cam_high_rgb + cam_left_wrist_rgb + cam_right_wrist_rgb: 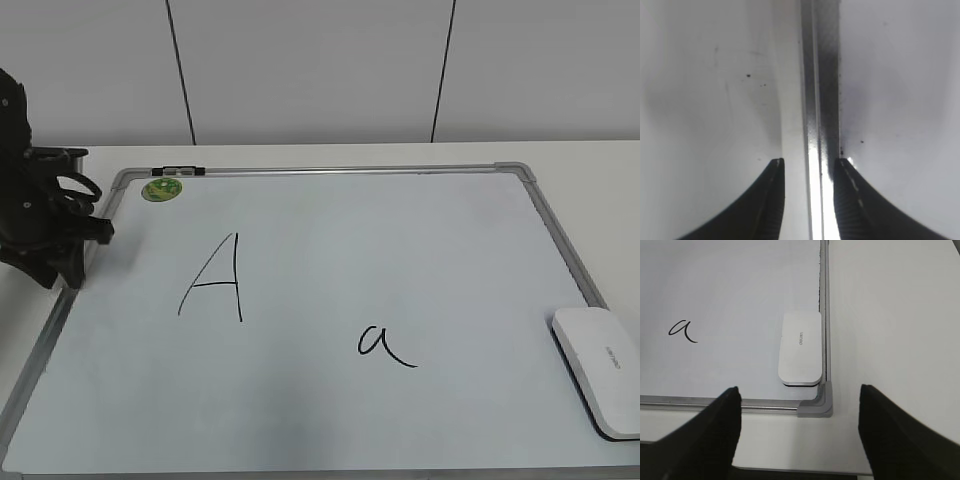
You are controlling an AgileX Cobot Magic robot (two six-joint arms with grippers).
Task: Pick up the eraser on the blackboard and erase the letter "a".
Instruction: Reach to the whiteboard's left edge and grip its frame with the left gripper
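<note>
The blackboard (330, 230) is a pale whiteboard with a silver frame, lying flat on the table. The white eraser (600, 365) lies on its near right corner, also in the right wrist view (800, 348) beside the frame's grey corner piece (816, 407). The letter "a" (382, 343) is written in black at the board's lower middle, also in the right wrist view (682, 331). My right gripper (799, 395) is open and empty, hovering in front of the eraser past the board's edge. My left gripper (809, 162) is open, straddling the board's left frame (815, 100).
A larger capital "A" (215, 278) is drawn left of centre. A round green magnet (161, 188) and a black clip (178, 171) sit at the board's far left corner. The left arm (40, 215) stands at the board's left edge.
</note>
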